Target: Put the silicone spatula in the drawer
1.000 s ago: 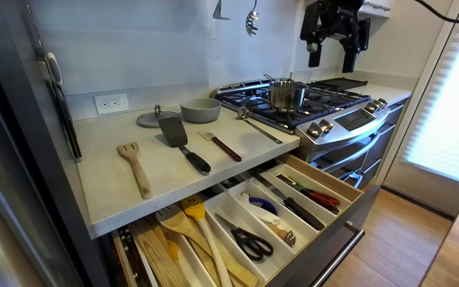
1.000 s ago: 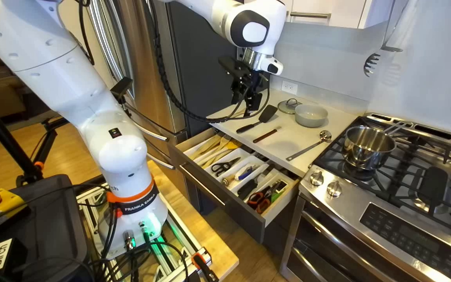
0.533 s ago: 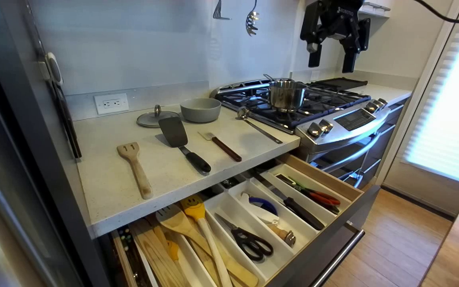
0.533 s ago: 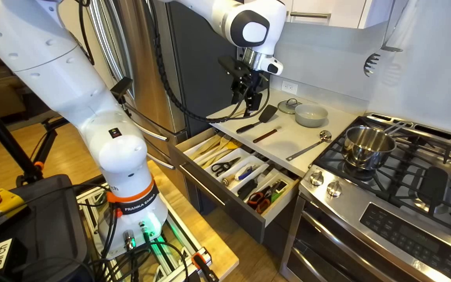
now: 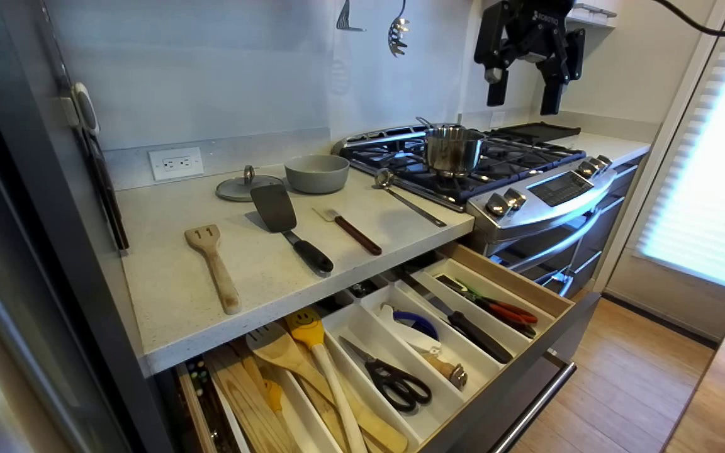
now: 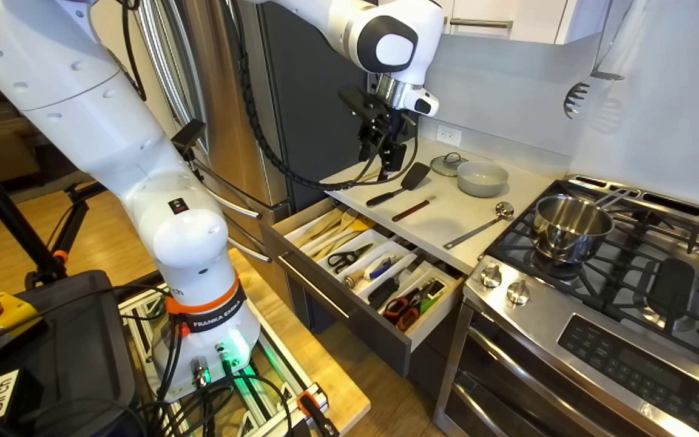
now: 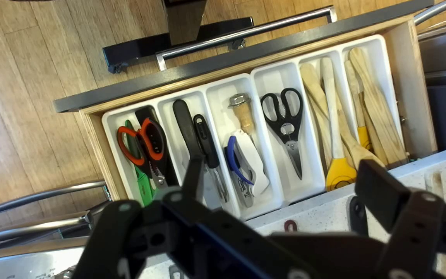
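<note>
- My gripper (image 5: 524, 104) hangs in mid-air pointing down, its two fingers spread wide apart.
- Looking past those fingers in the wrist view, I have the drawer (image 7: 223, 60) below me, pulled out, dark front facing my arm (image 6: 189, 243).
- Inside it sits a white tray (image 7: 275, 79) with slanted dividers. Left to right in that view I read orange-handled shears (image 7: 144, 136), black-handled tools (image 7: 206, 141), a white-and-blue gadget (image 7: 254, 157), black scissors (image 7: 287, 130), then wooden utensils (image 7: 376, 104) with a yellow-headed utensil (image 7: 340, 175) among them.
- Beyond the drawer is the counter (image 5: 167, 289). The silicone spatula (image 5: 348, 228) I'm after lies on it, outside the drawer: slim red-brown handle, pale head, handle end toward the drawer.
- It rests between a black-handled turner (image 5: 274, 207) and a ladle (image 5: 413, 204), touching neither. On the turner's far side from it I see a slotted wooden spatula (image 5: 216, 267).
- Farther back stands a grey bowl (image 5: 317, 176), a glass lid (image 5: 231, 189) just beside it.
- The ladle lies near the stove (image 5: 561, 189), which carries a steel pot (image 5: 454, 151).
- Behind the counter, an outlet (image 5: 177, 163) sits low on the wall (image 5: 243, 75).
</note>
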### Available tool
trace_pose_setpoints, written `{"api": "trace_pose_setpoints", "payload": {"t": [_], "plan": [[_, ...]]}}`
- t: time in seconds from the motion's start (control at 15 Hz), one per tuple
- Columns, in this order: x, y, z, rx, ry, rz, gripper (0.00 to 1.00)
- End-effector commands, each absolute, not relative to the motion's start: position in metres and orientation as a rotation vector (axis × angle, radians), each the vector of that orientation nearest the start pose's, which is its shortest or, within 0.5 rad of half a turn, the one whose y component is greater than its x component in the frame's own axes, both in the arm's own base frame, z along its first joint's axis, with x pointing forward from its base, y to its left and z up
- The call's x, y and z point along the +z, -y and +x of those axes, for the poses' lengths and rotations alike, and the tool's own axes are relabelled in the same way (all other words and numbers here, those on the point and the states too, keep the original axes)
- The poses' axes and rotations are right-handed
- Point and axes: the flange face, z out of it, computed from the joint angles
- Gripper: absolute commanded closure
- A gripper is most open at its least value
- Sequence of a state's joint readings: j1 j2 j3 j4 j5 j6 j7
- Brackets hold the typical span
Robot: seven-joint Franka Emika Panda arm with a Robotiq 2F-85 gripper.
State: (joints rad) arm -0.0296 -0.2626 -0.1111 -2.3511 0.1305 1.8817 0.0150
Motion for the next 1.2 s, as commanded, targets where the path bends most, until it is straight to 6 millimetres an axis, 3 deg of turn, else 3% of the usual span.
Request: {"api": "trace_pose_setpoints", "payload": {"t": [0.0,0.27,0.53,0.67,0.93,1.0,1.13], "plan": [[0.407,0.044,0.441,0.301,-0.281,-2.956,0.0],[0.343,0.012,0.487,0.282,-0.149,-3.03,0.0],[0.275,-0.006,0.537,0.306,-0.034,-3.059,0.0],[0.245,-0.004,0.567,0.276,-0.052,-3.134,0.0],[0.218,0.003,0.618,0.211,-0.003,-3.18,0.0],[0.227,0.001,0.594,0.219,-0.02,-3.172,0.0],[0.219,0.001,0.612,0.203,-0.017,-3.173,0.0]]}}
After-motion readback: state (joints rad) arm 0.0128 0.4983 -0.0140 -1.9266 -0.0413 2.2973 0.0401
